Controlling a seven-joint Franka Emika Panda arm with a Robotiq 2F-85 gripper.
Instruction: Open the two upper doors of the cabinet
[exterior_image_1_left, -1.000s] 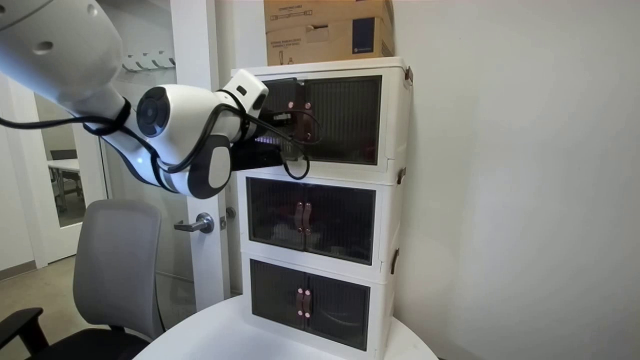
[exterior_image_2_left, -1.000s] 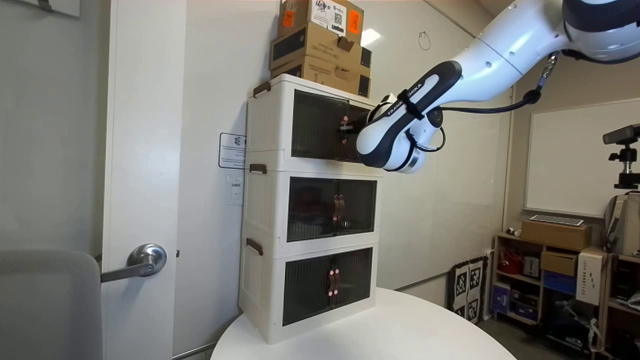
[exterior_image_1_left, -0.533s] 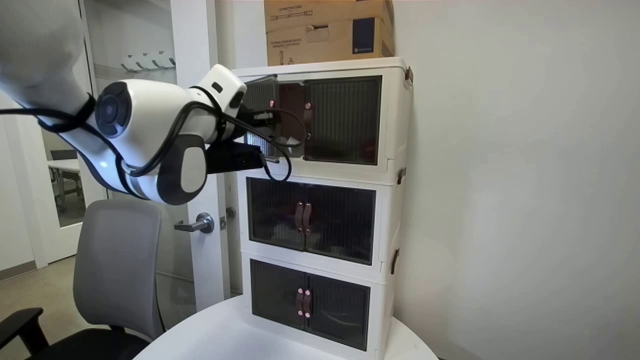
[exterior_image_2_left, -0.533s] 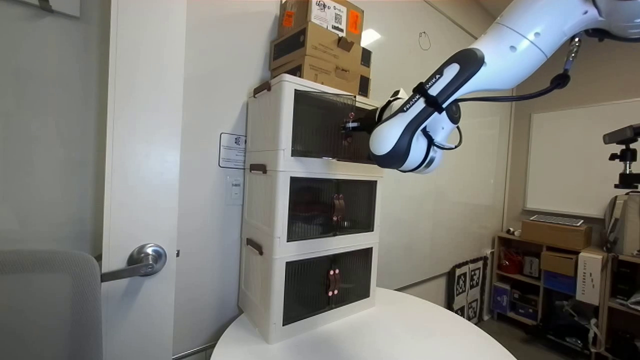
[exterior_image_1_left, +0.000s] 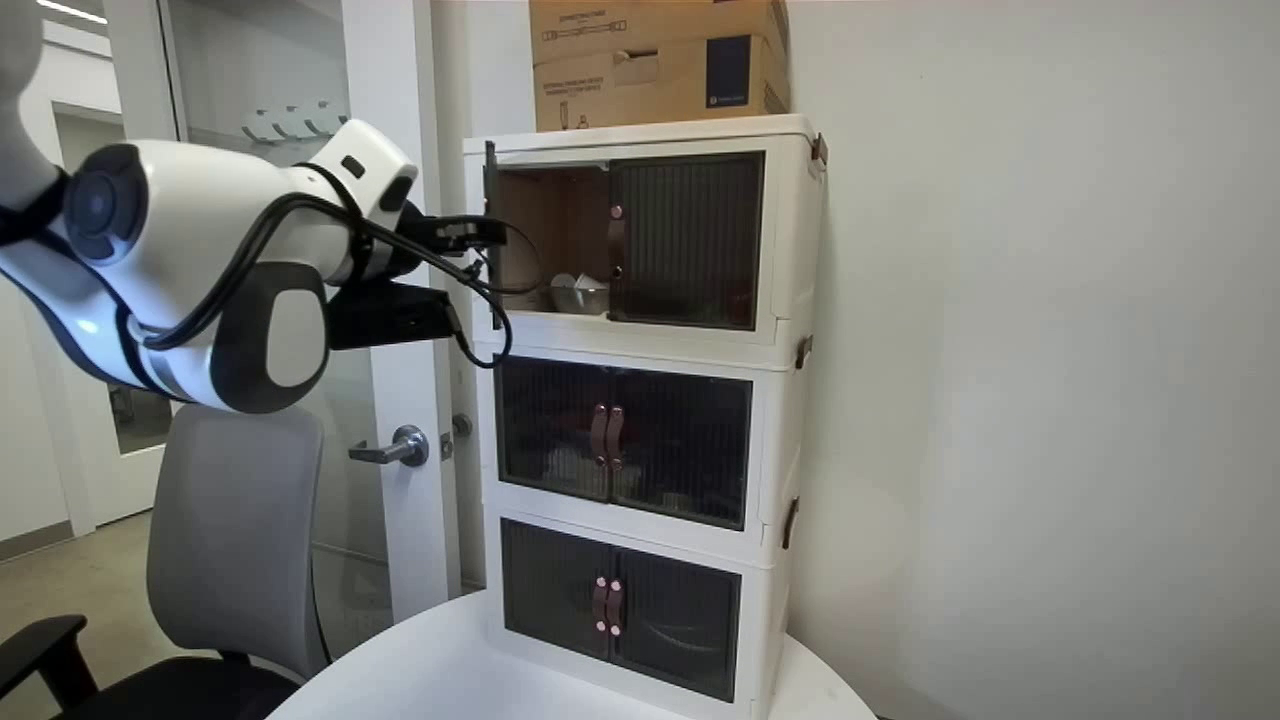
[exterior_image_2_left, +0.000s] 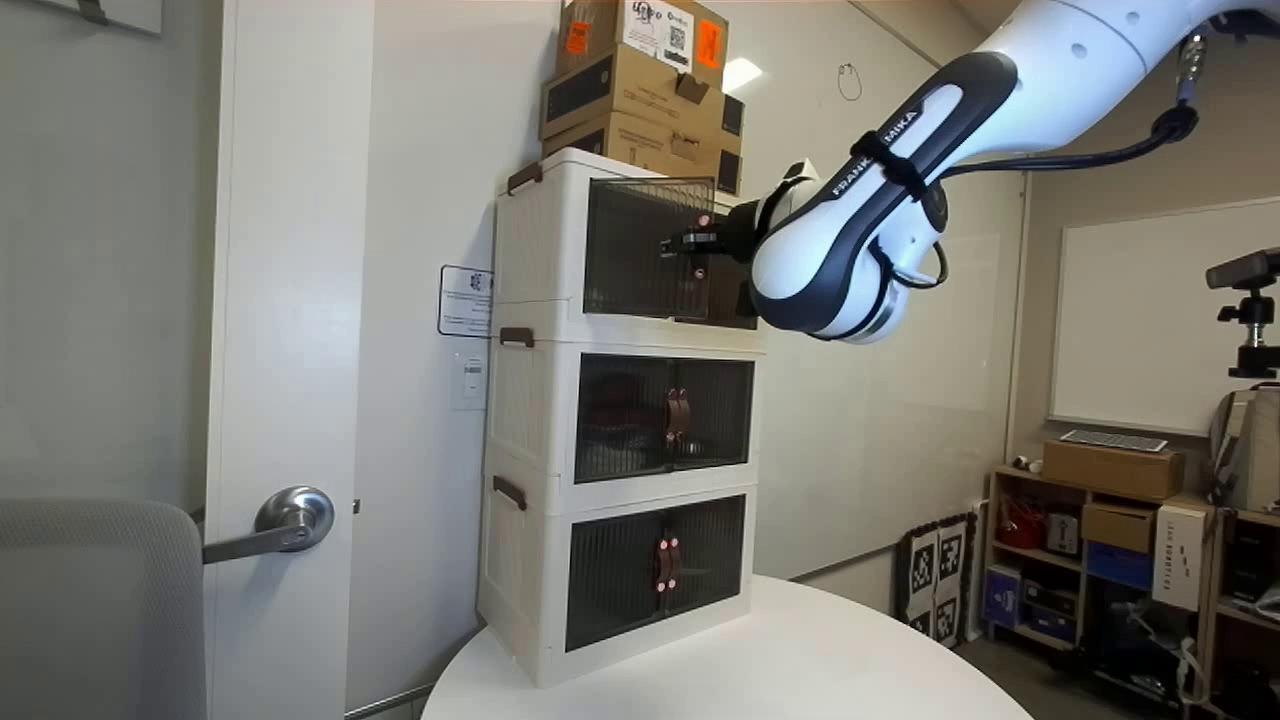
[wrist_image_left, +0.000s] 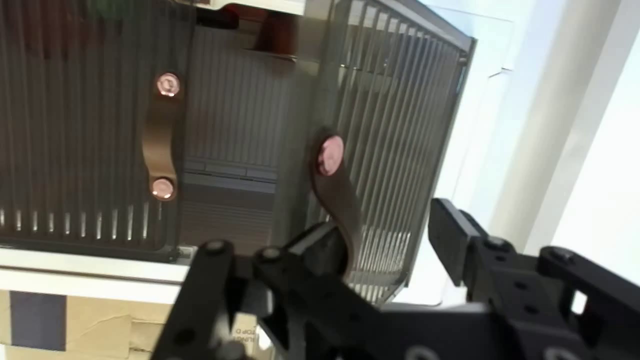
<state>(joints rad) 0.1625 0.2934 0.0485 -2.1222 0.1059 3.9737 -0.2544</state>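
The white cabinet (exterior_image_1_left: 640, 345) (exterior_image_2_left: 530, 400) stands with its lower doors shut. Of the two upper doors, the left one (exterior_image_1_left: 491, 180) (exterior_image_2_left: 640, 220) is swung out and shows almost edge-on in an exterior view. The right upper door (exterior_image_1_left: 690, 240) is shut. In the wrist view, which is upside down, the swung-out door (wrist_image_left: 400, 125) is at right and the shut door (wrist_image_left: 75, 140) at left. My gripper (exterior_image_1_left: 480, 232) (exterior_image_2_left: 680, 245) (wrist_image_left: 385, 240) is open. One finger appears to sit behind the open door's brown strap handle (wrist_image_left: 342, 200); the other is outside it, clear of the strap.
A bowl (exterior_image_1_left: 580, 297) with pale items stands inside the upper compartment. Cardboard boxes (exterior_image_1_left: 650, 85) (exterior_image_2_left: 640, 95) sit on top. The cabinet stands on a round white table (exterior_image_1_left: 430, 660). A grey chair (exterior_image_1_left: 235, 530) and a room door with a lever handle (exterior_image_1_left: 395, 448) are nearby.
My arm has drawn back from the cabinet, leftward in an exterior view. The left upper door has swung from nearly shut to far open, showing the compartment's inside. The right upper door has not moved.
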